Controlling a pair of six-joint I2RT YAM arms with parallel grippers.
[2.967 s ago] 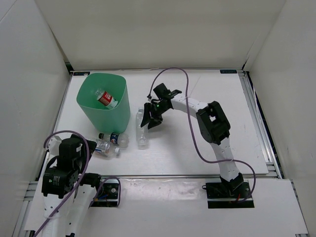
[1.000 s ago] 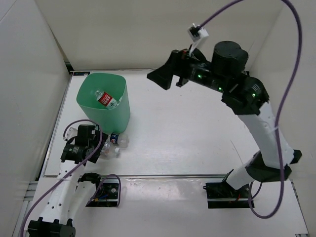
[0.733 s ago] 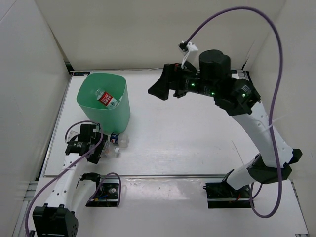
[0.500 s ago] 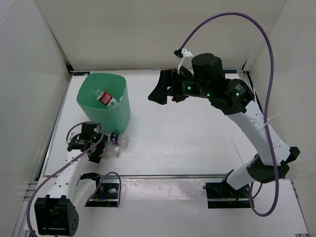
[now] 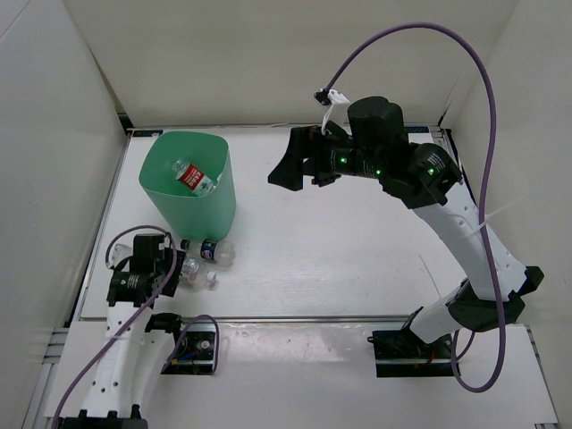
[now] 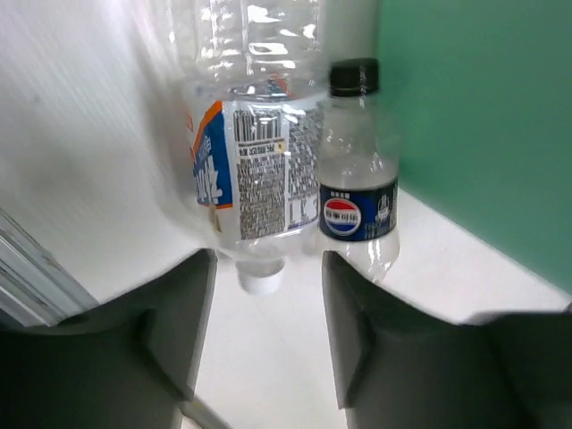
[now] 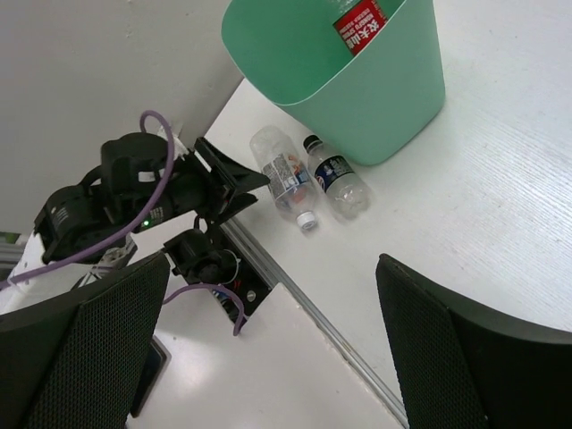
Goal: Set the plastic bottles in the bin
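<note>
The mint-green bin (image 5: 213, 207) stands at the back left with a red-labelled bottle (image 5: 191, 177) lying inside. Two plastic bottles lie against its near side: a blue-labelled one with a dark cap (image 5: 212, 251) (image 6: 357, 210) and a clear one with a white cap (image 5: 190, 267) (image 6: 250, 179). My left gripper (image 5: 172, 265) (image 6: 266, 268) sits low at the clear bottle's cap end. Its jaws are narrowed but apart, bare table shows between them, and the cap touches neither finger. My right gripper (image 5: 286, 170) (image 7: 273, 268) hangs open and empty high above the table, right of the bin.
A metal rail (image 7: 295, 277) runs along the table's near edge behind the left gripper. White walls close the table on three sides. A purple cable (image 5: 487, 134) arcs above the right arm. The green bin wall (image 6: 483, 116) stands right beside the blue-labelled bottle.
The clear bottle that lay mid-table by the right gripper is gone from there. The right arm rose, then sank slightly. The left gripper reached the two bottles and its jaws narrowed.
</note>
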